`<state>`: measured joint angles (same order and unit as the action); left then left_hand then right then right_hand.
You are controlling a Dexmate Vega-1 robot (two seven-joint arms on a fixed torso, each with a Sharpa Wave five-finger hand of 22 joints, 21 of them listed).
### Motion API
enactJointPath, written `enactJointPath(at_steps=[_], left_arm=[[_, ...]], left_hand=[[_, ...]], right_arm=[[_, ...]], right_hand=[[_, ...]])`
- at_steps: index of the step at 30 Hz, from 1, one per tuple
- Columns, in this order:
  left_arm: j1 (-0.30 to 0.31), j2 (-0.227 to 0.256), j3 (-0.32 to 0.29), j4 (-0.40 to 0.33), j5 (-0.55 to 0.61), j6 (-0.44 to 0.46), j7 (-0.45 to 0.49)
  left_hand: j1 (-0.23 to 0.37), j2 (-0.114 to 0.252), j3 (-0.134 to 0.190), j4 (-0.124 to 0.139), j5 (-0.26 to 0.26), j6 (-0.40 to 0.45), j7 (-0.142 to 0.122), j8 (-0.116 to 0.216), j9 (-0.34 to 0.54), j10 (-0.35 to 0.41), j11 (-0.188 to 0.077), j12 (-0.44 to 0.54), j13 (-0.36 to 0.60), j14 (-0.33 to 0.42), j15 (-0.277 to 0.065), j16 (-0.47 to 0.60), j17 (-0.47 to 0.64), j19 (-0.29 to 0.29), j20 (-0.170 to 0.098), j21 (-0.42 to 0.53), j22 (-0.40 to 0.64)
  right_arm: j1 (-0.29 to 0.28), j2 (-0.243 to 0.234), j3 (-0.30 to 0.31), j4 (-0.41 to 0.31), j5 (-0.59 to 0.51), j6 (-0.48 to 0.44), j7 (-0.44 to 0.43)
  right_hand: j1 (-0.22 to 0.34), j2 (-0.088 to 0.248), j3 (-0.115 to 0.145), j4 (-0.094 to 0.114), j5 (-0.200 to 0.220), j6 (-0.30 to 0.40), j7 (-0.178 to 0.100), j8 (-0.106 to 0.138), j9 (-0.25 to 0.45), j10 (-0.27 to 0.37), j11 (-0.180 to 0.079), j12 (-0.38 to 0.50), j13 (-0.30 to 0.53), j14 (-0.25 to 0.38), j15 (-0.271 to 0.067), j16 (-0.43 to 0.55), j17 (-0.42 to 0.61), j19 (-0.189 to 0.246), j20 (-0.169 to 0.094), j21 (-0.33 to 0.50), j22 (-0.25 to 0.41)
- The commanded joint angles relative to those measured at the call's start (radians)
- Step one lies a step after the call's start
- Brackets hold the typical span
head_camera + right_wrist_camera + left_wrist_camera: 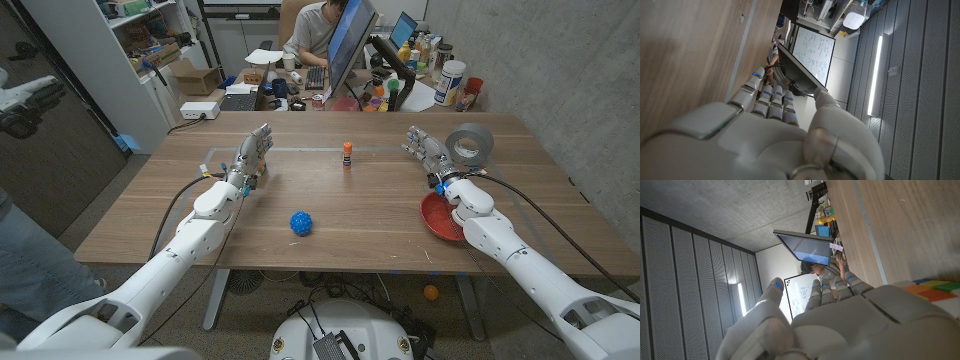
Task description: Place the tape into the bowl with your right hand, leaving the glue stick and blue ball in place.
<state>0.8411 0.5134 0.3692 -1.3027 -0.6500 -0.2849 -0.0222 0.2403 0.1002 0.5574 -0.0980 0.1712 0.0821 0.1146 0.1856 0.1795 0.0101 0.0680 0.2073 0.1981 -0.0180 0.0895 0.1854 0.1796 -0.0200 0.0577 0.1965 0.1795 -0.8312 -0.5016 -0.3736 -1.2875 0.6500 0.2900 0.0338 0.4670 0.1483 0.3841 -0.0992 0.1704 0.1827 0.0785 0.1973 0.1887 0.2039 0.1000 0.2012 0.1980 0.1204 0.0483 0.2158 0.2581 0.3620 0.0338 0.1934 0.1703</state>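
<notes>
Tape: the grey tape [469, 143] sits in the upper right of the head view, on the bench [330, 215]; it is just beside the right hand [428, 150], on its far right side; I cannot tell if they touch.
Which way it points: it is a ring, so it has no long side; it looks tipped up, with its hole facing the camera.
Bowl: the red bowl [438, 217] is lower right, near the bench edge, partly under the right arm.
Right hand: fingers [417, 140] spread, holding nothing.
Left hand: the left hand [250, 160] is at upper left, fingers apart, holding nothing.
Stay put: the glue stick [347, 154] stands at top middle; the blue ball [302, 222] lies in the middle.
What could go wrong: I think a bump could roll or push the tape off the right edge; the arm could also knock the bowl, as it hangs so close.
</notes>
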Motion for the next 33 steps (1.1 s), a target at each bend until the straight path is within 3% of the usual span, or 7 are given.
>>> enactJointPath(at_steps=[1,15,33], left_arm=[[0.007,0.01,-0.006,-0.006,0.006,0.008,0.015],[-0.002,0.004,0.002,0.006,0.01,0.005,0.003],[0.008,0.018,0.002,-0.019,0.006,0.022,-0.001]], left_hand=[[0.009,0.0,0.005,0.0,0.006,-0.002,0.006,0.006,0.002,-0.001,0.005,0.006,0.002,0.001,0.009,0.004,0.002,-0.002,0.007,0.005,0.003],[0.007,0.0,0.004,-0.001,0.006,-0.001,0.006,0.006,0.002,-0.001,0.005,0.006,0.002,-0.001,0.009,0.003,0.002,-0.007,0.014,0.004,0.003],[0.005,0.001,0.002,-0.002,0.005,0.011,0.006,0.009,0.002,-0.001,0.003,0.006,0.002,0.001,0.009,0.004,0.003,-0.008,0.017,0.004,0.003]], right_arm=[[0.01,0.012,-0.008,0.017,0.0,0.003,0.008],[0.013,0.014,-0.006,0.014,-0.007,0.019,0.005],[-0.039,-0.024,0.015,-0.08,-0.034,0.046,-0.038]], right_hand=[[0.008,0.0,0.005,0.0,0.006,0.013,0.001,0.006,0.001,0.006,-0.001,0.006,0.002,0.01,-0.002,0.007,0.004,0.011,-0.002,0.004,0.001],[0.008,0.002,0.004,-0.001,0.006,0.015,-0.001,0.005,0.001,0.007,0.0,0.005,0.001,0.01,-0.003,0.008,0.002,0.013,-0.002,0.004,0.001],[0.015,0.002,0.005,-0.009,0.007,0.031,-0.005,0.009,0.001,0.012,0.0,0.006,0.001,0.014,-0.005,0.008,-0.002,0.013,-0.001,0.003,0.001]])
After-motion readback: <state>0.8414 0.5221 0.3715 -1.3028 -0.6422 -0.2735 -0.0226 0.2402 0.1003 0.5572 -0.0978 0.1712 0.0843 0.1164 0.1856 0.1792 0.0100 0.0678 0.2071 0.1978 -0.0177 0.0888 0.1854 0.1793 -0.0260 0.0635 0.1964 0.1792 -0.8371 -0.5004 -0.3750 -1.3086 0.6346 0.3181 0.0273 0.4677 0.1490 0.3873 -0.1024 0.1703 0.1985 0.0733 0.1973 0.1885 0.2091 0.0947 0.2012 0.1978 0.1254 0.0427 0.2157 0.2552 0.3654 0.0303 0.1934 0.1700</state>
